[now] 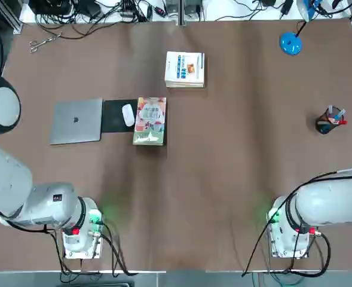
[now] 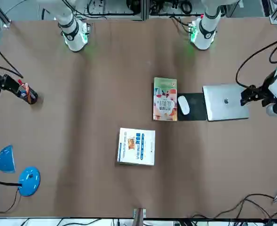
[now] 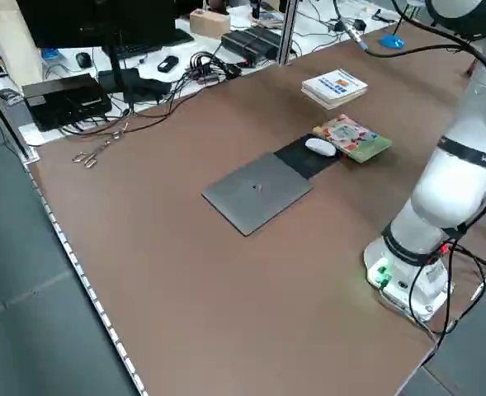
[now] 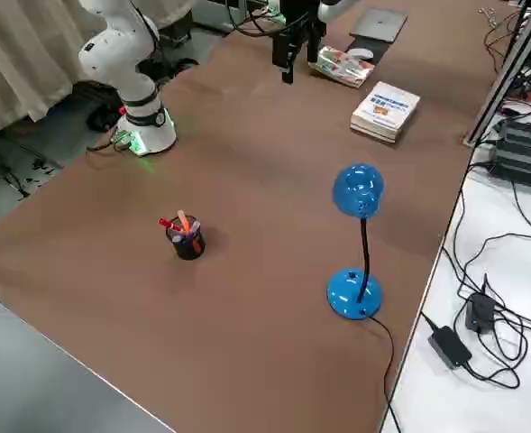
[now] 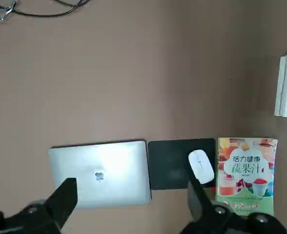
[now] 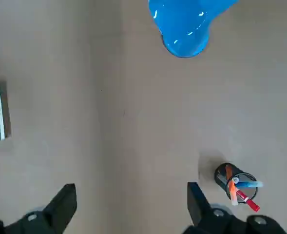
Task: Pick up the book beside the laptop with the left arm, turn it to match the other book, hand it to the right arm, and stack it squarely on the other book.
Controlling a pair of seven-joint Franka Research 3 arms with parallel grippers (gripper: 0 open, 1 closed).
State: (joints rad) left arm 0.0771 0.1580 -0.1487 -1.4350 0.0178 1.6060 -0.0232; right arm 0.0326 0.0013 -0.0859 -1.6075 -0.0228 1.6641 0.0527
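With the left gripper (image 5: 133,207) hovering above the surface (image 1: 223,155), jaws wide open, the illustrated book (image 1: 150,121) is lying beside the mouse (image 1: 128,115), requiring centred alignment before descent.

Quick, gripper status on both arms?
Left gripper: open, jaws wide apart, nothing held, above the table on the laptop's side.
Right gripper: open, jaws wide apart, empty, above the table on the pen cup's side.
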